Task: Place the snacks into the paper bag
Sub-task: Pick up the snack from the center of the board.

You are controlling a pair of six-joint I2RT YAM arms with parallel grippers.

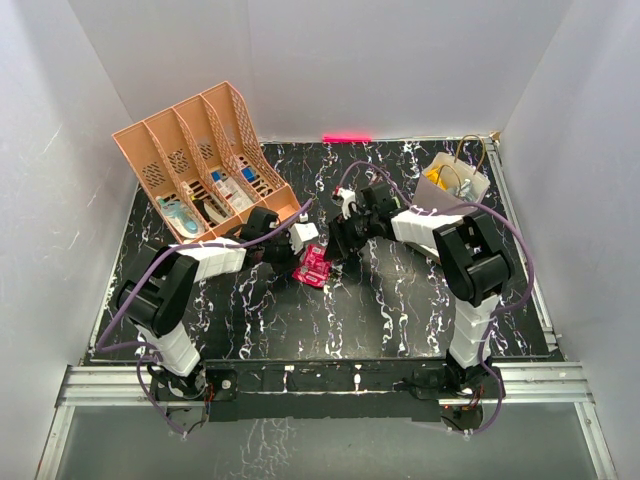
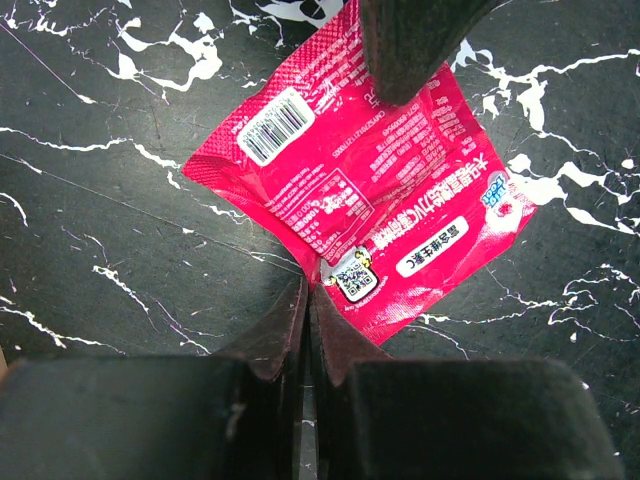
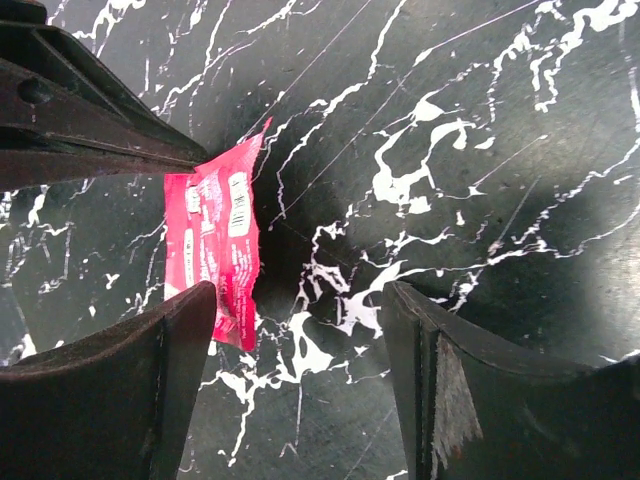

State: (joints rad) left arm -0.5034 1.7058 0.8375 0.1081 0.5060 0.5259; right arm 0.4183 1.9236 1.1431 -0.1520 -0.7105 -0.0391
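Note:
A pink snack packet [image 1: 314, 266] lies on the black marble table, printed back up in the left wrist view [image 2: 350, 190]. My left gripper [image 2: 310, 290] is shut, its tips pinching the packet's near edge, which puckers there; from above it [image 1: 303, 250] comes in from the left. My right gripper [image 3: 300, 300] is open and empty just right of the packet [image 3: 215, 250], its left finger beside the packet's edge. From above it [image 1: 333, 250] faces the left gripper. The paper bag [image 1: 455, 185] stands at the far right with a yellow packet [image 1: 437, 178] inside.
A peach slotted organiser [image 1: 200, 165] with small items stands at the far left. White walls enclose the table on three sides. The right gripper's finger [image 2: 410, 50] overlaps the packet's far side in the left wrist view.

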